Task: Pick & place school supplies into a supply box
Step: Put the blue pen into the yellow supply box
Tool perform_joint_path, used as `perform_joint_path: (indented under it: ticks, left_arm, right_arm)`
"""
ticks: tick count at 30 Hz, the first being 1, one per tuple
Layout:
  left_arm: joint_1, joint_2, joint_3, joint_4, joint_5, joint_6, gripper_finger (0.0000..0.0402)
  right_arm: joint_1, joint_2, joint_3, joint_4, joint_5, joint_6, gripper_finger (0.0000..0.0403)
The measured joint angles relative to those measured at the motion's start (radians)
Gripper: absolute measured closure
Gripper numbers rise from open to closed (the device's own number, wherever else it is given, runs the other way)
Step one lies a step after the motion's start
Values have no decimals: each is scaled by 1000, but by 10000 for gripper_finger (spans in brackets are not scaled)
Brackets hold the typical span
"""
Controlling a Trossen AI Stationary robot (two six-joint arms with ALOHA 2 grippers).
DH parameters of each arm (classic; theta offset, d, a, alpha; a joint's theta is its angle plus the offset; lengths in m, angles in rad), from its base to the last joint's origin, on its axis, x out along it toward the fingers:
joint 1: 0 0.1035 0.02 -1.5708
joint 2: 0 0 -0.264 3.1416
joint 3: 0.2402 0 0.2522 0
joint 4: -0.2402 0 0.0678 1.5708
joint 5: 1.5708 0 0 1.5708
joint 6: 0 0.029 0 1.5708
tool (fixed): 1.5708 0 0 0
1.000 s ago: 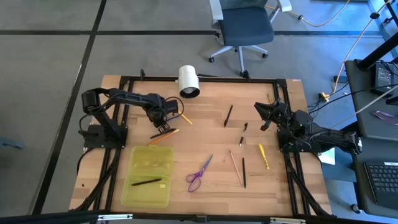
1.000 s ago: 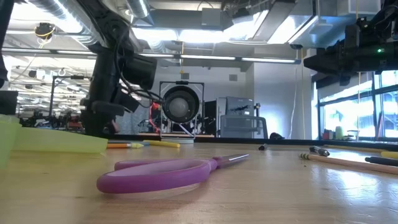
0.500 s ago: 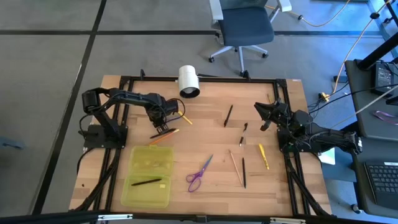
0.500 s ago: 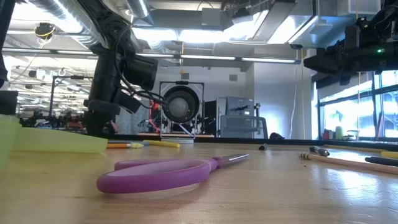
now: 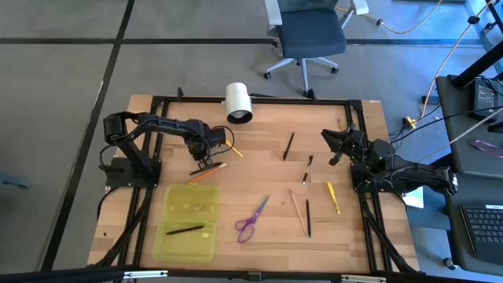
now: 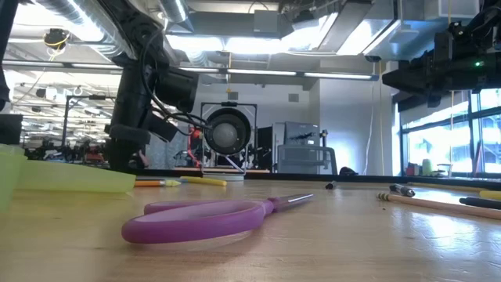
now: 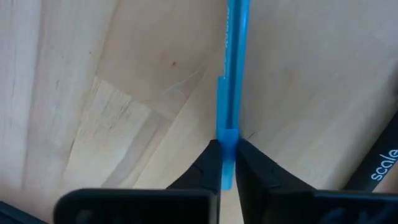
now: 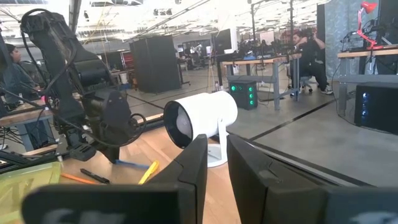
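Note:
My left gripper [image 5: 206,163] is low over the table's far left part, shut on a blue pen [image 7: 231,74]. The blue pen also shows in the right wrist view [image 8: 130,163]. A black pen [image 5: 199,170], an orange pencil [image 5: 212,170] and a yellow pen [image 5: 234,149] lie beside the left gripper. The yellow-green supply box [image 5: 187,222] lies open at the near left with a black pen [image 5: 185,230] inside. The purple-handled scissors [image 5: 251,219] lie flat to its right. My right gripper [image 5: 332,148] waits at the far right, part open and empty. My left gripper pinches the blue pen's wider end piece [image 7: 227,143] between its two fingertips, close to that end. The fingers come from above, pointing down, and lie across the pen. The rest of the pen runs level along the wood; whether it rests on the table I cannot tell.
A white cylinder [image 5: 238,102] stands at the far edge. More pens and pencils lie right of centre: a black pen [image 5: 288,145], a tan pencil [image 5: 297,211], a black pen [image 5: 307,218] and a yellow pen [image 5: 333,196]. The scissors [image 6: 211,219] lie close to the low camera.

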Motion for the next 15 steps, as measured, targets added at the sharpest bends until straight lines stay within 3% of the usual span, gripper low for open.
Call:
perform_joint_path:
  ticks: [8, 15]
  left_arm:
    - [-83, -119, -4, -89, 34, -95, 383]
    - [-239, -323, -3, -120, 56, -313, 384]
  right_arm:
    - [0, 0, 0, 0, 0, 0, 336]
    - [0, 0, 0, 0, 0, 0, 336]
